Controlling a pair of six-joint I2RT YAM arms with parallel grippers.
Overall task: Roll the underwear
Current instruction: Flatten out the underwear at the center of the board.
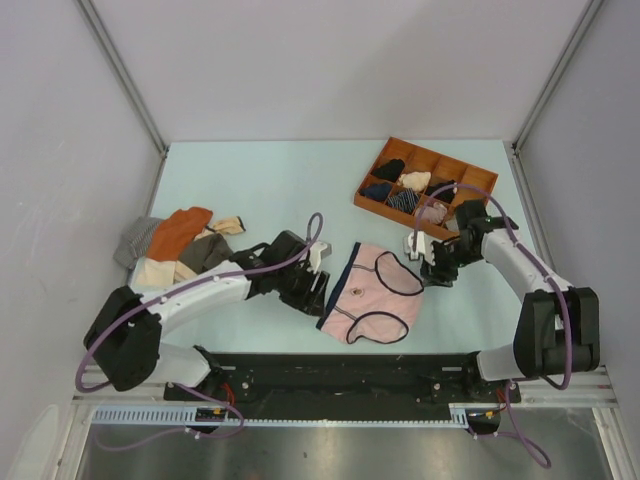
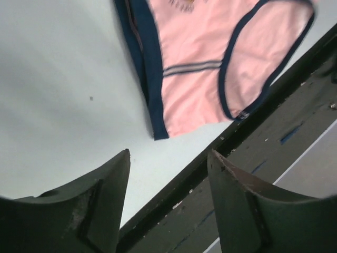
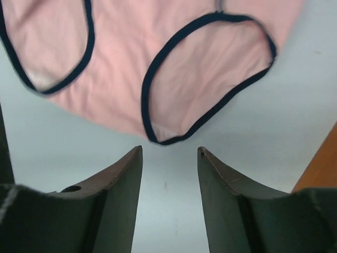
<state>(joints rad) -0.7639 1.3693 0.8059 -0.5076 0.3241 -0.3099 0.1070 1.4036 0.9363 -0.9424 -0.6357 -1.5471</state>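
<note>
Table [image 1: 270, 180] | underwear [image 1: 372, 292] flat, front-centre | cloth pile [image 1: 178, 240] left | tray [image 1: 478, 181] behind-right

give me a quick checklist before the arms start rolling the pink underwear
1. Underwear spread flat on the table: ok.
2. Left end effector open and empty: ok.
3. Right end effector open and empty: ok.
4. Both end effectors short of the fabric, not touching it: ok.
5. Tray and cloth pile apart from the underwear: ok.
6. Underwear's near edge off the black rail: ok.
</note>
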